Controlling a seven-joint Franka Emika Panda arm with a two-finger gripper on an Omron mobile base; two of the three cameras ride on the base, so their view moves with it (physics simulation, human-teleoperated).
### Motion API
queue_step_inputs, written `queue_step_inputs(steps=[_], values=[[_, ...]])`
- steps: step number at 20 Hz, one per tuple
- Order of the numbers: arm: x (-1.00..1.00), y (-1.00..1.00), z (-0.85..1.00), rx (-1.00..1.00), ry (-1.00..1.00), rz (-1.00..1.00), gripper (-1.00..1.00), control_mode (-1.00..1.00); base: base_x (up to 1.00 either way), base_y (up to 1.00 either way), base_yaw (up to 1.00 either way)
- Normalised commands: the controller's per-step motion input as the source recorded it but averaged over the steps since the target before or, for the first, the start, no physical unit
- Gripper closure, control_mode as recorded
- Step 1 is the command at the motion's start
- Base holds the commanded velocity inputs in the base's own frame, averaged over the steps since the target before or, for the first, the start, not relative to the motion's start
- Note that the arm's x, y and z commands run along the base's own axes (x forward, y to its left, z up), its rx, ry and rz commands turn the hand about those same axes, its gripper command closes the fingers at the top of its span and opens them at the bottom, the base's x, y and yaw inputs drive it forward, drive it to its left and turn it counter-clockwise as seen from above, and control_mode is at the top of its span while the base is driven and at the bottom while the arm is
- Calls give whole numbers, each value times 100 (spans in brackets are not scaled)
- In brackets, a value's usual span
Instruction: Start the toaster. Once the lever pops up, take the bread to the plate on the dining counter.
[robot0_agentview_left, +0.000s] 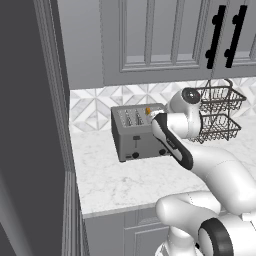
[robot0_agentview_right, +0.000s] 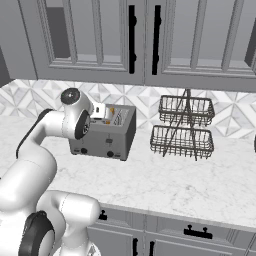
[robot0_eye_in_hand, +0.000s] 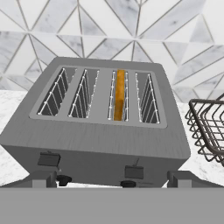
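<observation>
The hand (robot0_eye_in_hand: 112, 180) hangs released above the toaster's (robot0_eye_in_hand: 98, 131) front edge. The bread (robot0_eye_in_hand: 118, 95) stands in the toaster's third slot.

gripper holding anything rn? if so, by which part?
Nothing held. The gripper is open above the toaster; the bread sits in its third slot from the left, untouched.

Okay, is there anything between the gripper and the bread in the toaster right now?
Nothing visible. The open gripper hangs above the toaster's front, and the bread sits edge-up in the third slot from the left in the hand view, uncovered. The wire basket rack stands off to the side, clear of the path.
</observation>
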Motion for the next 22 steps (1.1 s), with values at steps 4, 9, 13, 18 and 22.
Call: queue_step_inputs(steps=[4, 9, 13, 18, 22], values=[[0, 0, 0, 0, 0, 0, -100, -100, 0, 0, 0], [0, 0, 0, 0, 0, 0, -100, -100, 0, 0, 0], [0, 0, 0, 0, 0, 0, -100, -100, 0, 0, 0], [0, 0, 0, 0, 0, 0, -100, -100, 0, 0, 0], [0, 0, 0, 0, 0, 0, -100, -100, 0, 0, 0]])
